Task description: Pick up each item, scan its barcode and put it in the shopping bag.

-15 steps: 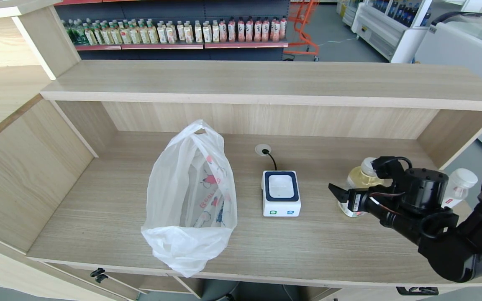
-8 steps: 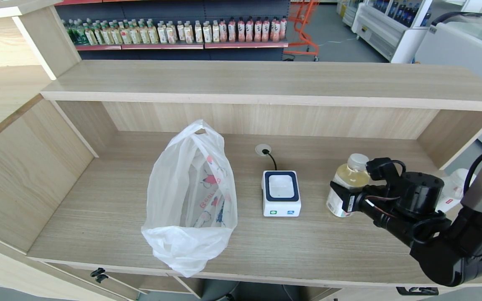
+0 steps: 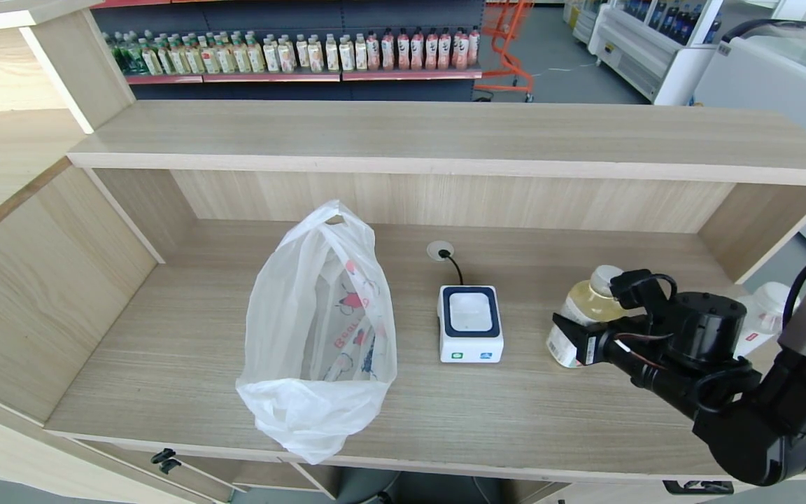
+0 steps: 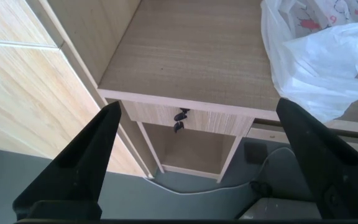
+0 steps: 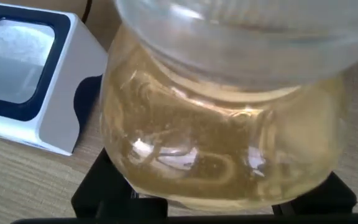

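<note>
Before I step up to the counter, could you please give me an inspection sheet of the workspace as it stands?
Surface: wooden counter with a raised back ledge.
Job's things: shopping bag stands open, left of the scanner; yellow-drink bottle tilted, right of the scanner; second bottle, white-capped, behind the right arm.
Clutter: nothing seen.
Grippers: right gripper shut on the yellow-drink bottle; left gripper open, empty, off the counter's front edge by the bag.
Cables: black cable runs from the scanner to a grommet hole behind it.
Surroundings: drinks shelf, orange trolley, chest freezers beyond the counter.
</note>
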Motion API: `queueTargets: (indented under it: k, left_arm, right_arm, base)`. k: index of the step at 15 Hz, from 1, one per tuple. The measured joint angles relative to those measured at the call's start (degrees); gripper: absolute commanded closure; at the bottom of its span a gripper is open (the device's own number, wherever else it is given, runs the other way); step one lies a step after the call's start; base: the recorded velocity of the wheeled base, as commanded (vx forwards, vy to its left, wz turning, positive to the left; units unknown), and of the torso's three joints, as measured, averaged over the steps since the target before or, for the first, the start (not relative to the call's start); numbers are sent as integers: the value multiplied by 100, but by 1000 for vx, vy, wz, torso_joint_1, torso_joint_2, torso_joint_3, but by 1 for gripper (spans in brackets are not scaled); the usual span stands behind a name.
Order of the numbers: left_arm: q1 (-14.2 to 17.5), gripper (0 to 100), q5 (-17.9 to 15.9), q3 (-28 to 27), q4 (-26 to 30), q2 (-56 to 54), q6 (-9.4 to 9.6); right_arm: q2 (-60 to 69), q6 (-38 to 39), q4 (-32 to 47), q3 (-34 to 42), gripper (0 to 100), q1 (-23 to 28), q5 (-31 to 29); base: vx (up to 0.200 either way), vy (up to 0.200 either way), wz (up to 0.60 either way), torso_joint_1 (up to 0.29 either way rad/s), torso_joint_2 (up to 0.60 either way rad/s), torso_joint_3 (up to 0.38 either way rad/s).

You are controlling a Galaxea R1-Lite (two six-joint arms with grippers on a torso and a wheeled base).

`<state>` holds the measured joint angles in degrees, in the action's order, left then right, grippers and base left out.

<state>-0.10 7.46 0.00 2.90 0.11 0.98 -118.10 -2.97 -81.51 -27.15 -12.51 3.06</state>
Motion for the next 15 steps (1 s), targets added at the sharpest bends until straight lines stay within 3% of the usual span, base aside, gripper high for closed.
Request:
queueTargets:
  k: [2, 5, 7, 10, 12, 15]
  left_arm:
    - [2, 0, 0, 0, -1, 0, 0]
    - [0, 0, -2, 0, 0, 0, 4]
    - [0, 0, -2, 0, -1, 0, 0]
    - [0, 0, 0, 0, 0, 0, 0]
    - [0, 0, -2, 0, 0, 0, 0]
    - [5, 0, -2, 0, 0, 0, 0]
  right_arm:
    - [390, 145, 422, -38, 100, 66, 367]
    - [1673, 463, 2444, -430, 100, 433, 1604]
    - [2665, 955, 4079, -956, 100, 722, 3299]
    - [3694, 1397, 4853, -1358, 100, 940, 5326]
    - [4052, 1474, 4926, -1264, 100, 772, 5750]
    - [4317, 1545, 4965, -1017, 100, 300, 5773]
  base:
    - [0, 0, 0, 0, 0, 0]
    - [0, 0, 0, 0, 0, 0]
    - [0, 0, 0, 0, 0, 0]
    - [0, 0, 0, 0, 0, 0]
    - [0, 0, 0, 0, 0, 0]
    - [0, 0, 0, 0, 0, 0]
